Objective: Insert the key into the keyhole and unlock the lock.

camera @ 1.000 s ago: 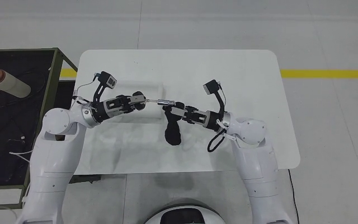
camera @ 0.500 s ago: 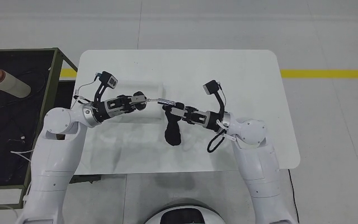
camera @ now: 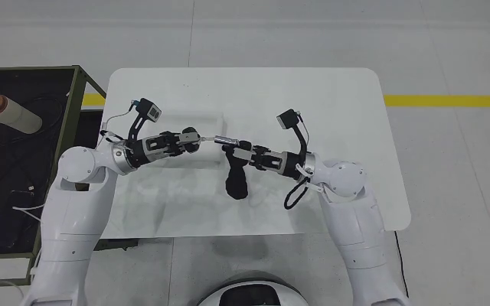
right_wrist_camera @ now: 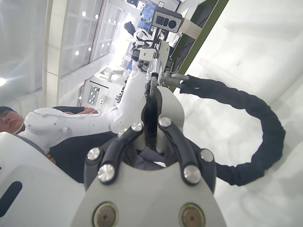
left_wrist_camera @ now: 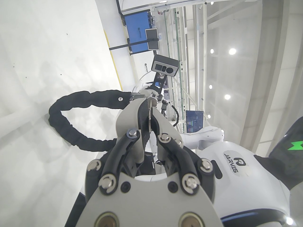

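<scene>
Left tool [left_wrist_camera: 148,108] pinches key [left_wrist_camera: 150,121], mostly hidden.

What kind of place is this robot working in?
Probably a robotics test hall or lab: a white rounded table stands on a pale grey floor with a yellow marking line, and there are a blue display board and round ceiling lamps.

The key [left_wrist_camera: 150,119] lies mostly hidden inside the left gripper [left_wrist_camera: 148,107]; whether it enters the lock [right_wrist_camera: 170,79] cannot be told.

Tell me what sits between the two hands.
In the top view, the cable lock's silver metal cylinder lies between the left hand and the right hand.
</scene>
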Robot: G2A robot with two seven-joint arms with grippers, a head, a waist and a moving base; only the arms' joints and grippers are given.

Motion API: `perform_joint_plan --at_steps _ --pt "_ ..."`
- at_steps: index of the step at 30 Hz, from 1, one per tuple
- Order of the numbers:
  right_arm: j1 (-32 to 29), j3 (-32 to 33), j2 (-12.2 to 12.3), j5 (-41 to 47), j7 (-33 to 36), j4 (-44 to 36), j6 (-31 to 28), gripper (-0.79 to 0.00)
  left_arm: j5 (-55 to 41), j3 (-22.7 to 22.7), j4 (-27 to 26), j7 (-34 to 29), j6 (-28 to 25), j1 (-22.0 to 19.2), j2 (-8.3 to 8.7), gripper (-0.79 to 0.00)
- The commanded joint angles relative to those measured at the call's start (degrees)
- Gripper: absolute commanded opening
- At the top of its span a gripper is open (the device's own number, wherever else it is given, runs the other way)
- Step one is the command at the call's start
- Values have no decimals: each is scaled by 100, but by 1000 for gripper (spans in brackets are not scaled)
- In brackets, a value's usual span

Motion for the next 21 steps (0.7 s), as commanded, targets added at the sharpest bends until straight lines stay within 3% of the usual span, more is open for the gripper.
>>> perform_joint_plan --at_steps 1,21 --pt "9 -14 23 5 21 -11 2 -785 28 2 -4 -38 0 -5 3 -785" --pt "132 -216 219 162 -33 47 -6 -785 5 68 -266 8 -10 165 -8 -785"
